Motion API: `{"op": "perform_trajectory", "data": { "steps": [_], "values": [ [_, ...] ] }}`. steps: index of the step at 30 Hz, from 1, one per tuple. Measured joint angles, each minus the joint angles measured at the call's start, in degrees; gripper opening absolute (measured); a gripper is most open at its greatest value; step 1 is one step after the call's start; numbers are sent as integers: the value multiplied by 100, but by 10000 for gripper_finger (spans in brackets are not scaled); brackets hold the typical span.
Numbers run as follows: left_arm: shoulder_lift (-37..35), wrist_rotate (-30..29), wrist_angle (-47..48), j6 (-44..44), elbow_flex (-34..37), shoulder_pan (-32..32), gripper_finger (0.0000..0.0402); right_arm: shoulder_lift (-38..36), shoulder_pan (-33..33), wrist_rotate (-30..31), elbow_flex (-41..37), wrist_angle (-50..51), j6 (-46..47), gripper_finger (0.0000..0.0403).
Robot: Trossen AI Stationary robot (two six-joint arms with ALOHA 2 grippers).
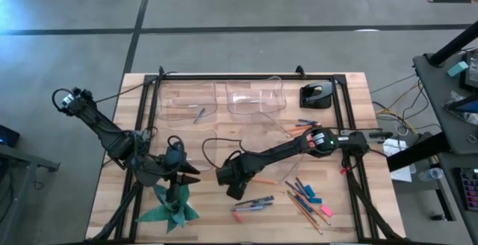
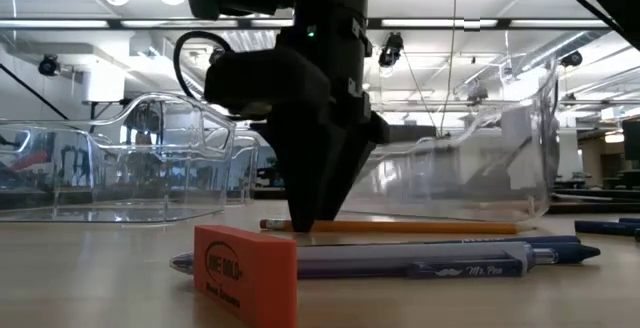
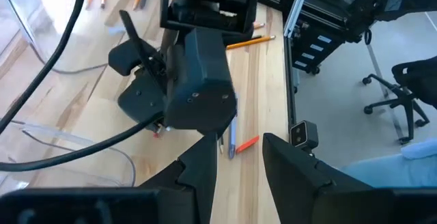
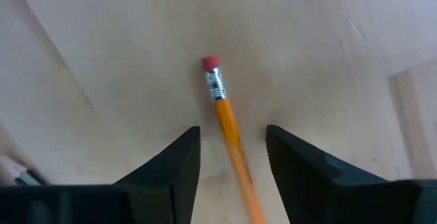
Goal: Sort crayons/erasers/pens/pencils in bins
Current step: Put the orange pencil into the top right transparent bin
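Right wrist view: pencil [image 4: 229, 132] between open right gripper [image 4: 232, 157] fingers.

Open wood lies around the right hand [image 1: 234, 187] at the table's [image 1: 246, 222] middle, its fingers astride a pencil [image 4: 229, 132]. Clear bins [image 1: 258, 99] wall off the far side; the left hand [image 1: 181, 176] crowds in beside it.

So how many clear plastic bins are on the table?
4 clear plastic bins: far-left bin, far-right bin, near-left bin beside the left gripper, near-right bin under the right arm.
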State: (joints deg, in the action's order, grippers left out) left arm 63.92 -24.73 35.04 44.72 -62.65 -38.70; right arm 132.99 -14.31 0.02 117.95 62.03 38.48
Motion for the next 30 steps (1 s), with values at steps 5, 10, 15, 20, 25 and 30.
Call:
{"op": "perform_trajectory", "data": {
  "steps": [5, 10, 15, 20, 25, 30],
  "values": [
    [0, 0, 11, -4, 0, 0, 105, -13, 2, 17, 67, -30, -131, 158],
    [0, 2, 38, -6, 15, 0, 105, -4, -1, 4, 32, -22, -489, 147],
    [0, 5, 40, -8, 20, 0, 105, 91, -37, -28, 7, -25, -635, 136],
    [0, 24, 47, -10, 22, 0, 105, 133, -112, 1, 9, -37, -837, 134],
    [0, 28, 49, -10, 24, 0, 105, 125, -131, -109, 7, -42, -1096, 117],
    [0, 31, 47, -10, 24, 0, 105, 125, -131, -245, 2, -39, -1272, 67]
  ]
}}
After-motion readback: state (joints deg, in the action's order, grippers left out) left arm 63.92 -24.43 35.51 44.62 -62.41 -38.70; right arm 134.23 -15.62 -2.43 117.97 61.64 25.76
